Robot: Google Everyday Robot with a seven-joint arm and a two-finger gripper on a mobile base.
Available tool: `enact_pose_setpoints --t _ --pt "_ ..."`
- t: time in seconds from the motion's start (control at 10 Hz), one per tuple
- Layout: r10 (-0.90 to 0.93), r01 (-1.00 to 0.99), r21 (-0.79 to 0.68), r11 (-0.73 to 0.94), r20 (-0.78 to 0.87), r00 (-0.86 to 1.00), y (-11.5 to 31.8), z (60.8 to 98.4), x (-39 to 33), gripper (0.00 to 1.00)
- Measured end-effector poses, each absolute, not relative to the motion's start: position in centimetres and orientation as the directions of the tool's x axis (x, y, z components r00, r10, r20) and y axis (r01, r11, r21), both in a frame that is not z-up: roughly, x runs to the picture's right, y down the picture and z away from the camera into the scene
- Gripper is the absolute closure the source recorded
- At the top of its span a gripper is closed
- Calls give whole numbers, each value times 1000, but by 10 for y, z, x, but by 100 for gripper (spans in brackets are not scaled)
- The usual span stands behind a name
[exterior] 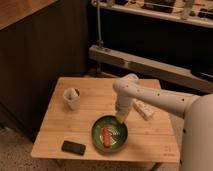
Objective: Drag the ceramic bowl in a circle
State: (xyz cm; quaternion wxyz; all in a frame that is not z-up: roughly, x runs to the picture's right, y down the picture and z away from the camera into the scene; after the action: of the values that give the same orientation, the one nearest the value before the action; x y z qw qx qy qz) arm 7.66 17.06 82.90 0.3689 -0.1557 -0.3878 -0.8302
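The ceramic bowl [108, 134] is wide, shallow and glossy dark green. It sits on the wooden table [90, 105], toward the front middle. An orange-red object [106, 137] lies inside it. My gripper [120, 120] reaches down from the white arm [150, 97] and meets the bowl at its upper right rim. The fingers are hidden by the wrist.
A small white cup [72, 97] stands on the left part of the table. A black phone [73, 147] lies near the front left edge. A small white packet [143, 109] lies to the right of the arm. Dark cabinets and a metal rail stand behind.
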Motion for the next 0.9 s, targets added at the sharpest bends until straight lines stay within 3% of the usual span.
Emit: enact_pose_setpoints --t 0.5,0.9 --pt "-468 702 546 -457 524 -712 142 851 60 85" --pt "-492 725 538 -431 533 -688 115 878 90 85"
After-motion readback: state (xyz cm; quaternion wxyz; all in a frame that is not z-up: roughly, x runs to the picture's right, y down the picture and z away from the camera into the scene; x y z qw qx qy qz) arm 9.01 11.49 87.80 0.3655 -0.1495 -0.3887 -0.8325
